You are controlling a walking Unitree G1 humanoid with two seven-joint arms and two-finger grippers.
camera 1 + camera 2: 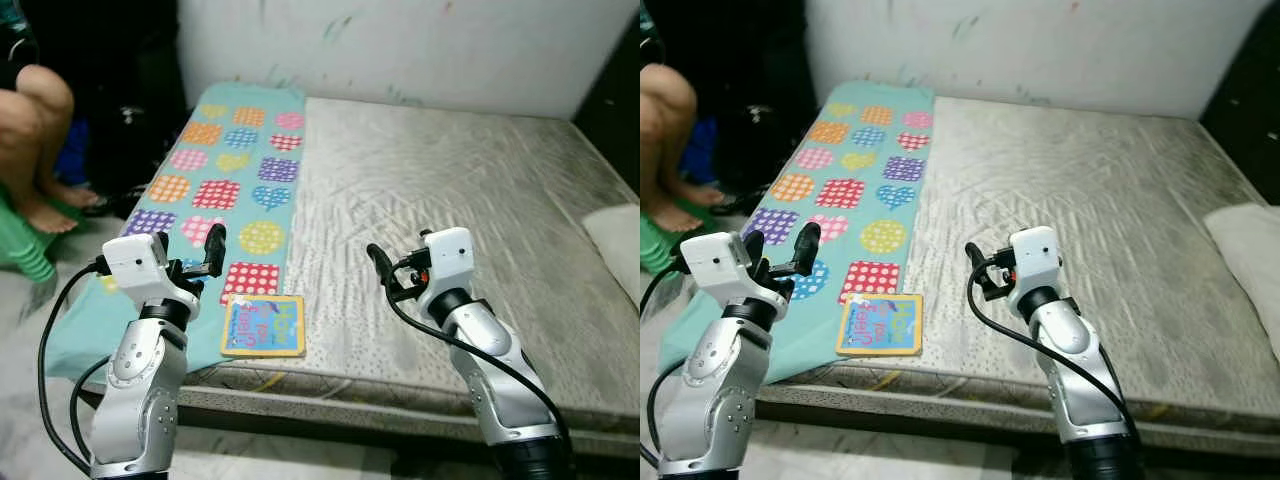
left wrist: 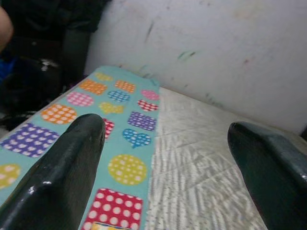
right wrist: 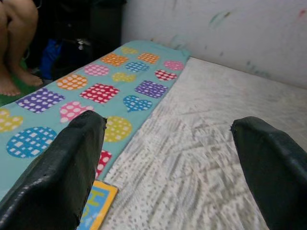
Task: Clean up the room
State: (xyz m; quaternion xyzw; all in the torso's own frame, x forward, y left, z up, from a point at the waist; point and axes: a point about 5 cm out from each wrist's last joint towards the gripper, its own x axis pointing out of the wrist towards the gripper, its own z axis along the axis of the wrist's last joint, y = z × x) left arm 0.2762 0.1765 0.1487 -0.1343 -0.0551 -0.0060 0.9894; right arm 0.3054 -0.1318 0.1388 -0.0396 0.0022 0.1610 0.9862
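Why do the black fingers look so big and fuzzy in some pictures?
In both wrist views the fingers sit right by the lens, so they loom large and soft-edged, with small glare spots. In the eye views they look small; the mattress is evenly lit and the wall bright, while the left corner is dark.

The left gripper [image 2: 168, 158] stood wide open, its two black fingers [image 2: 62, 177] well apart and holding nothing. Between and beyond them lay a grey mattress [image 2: 211, 163], with a teal cloth [image 2: 86, 120] of dotted hearts and squares spread past one finger. A smudged white wall [image 2: 216, 52] rose behind.
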